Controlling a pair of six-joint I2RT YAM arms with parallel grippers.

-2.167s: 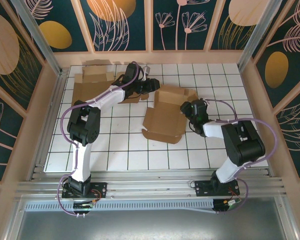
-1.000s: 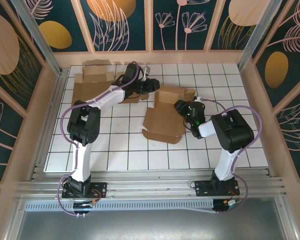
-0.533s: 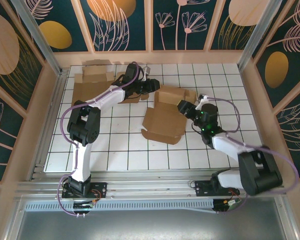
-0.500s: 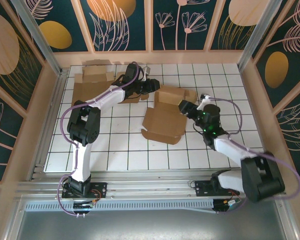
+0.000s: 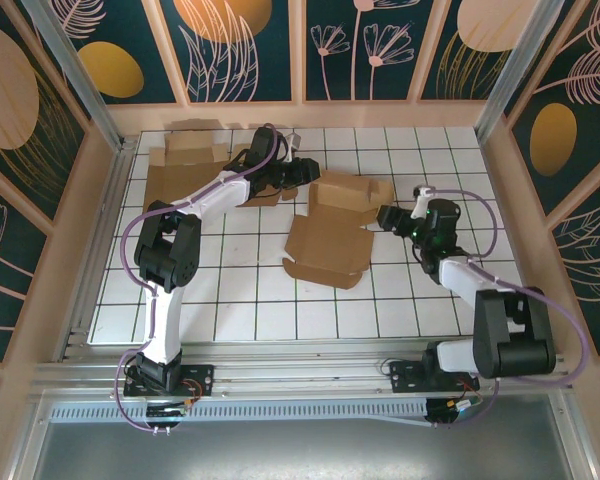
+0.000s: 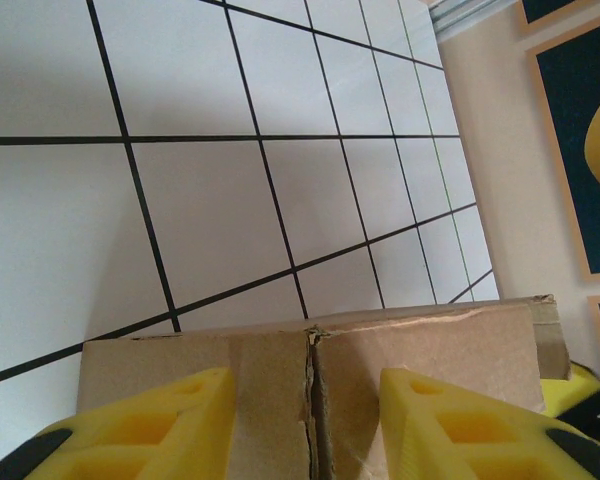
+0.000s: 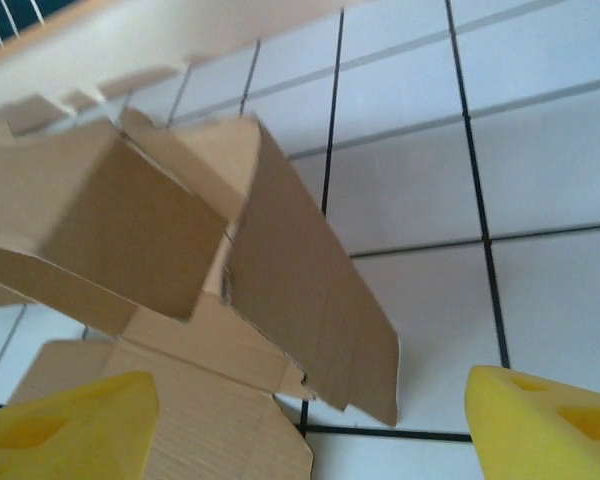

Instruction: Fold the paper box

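Note:
The brown paper box (image 5: 328, 240) lies partly folded at the middle of the gridded table, its base flat and its far walls raised. My left gripper (image 5: 302, 172) reaches in from the back left to the box's far wall. In the left wrist view its yellow fingers (image 6: 150, 420) stand apart over a cardboard panel (image 6: 420, 340) with a seam, which spreads wider than both; nothing is pinched. My right gripper (image 5: 388, 217) hovers just right of the box, open wide. Between its fingers (image 7: 310, 400) the box's raised side flap (image 7: 310, 300) stands free.
More flat brown cardboard (image 5: 185, 160) lies at the back left under the left arm. Wooden walls (image 5: 500, 190) and metal posts ring the white table (image 5: 260, 310). The right arm's elbow rests near the front right.
My right gripper has opened and drawn back to the right, off the box's right flap, its arm swinging outward. The left arm and the box have stayed put.

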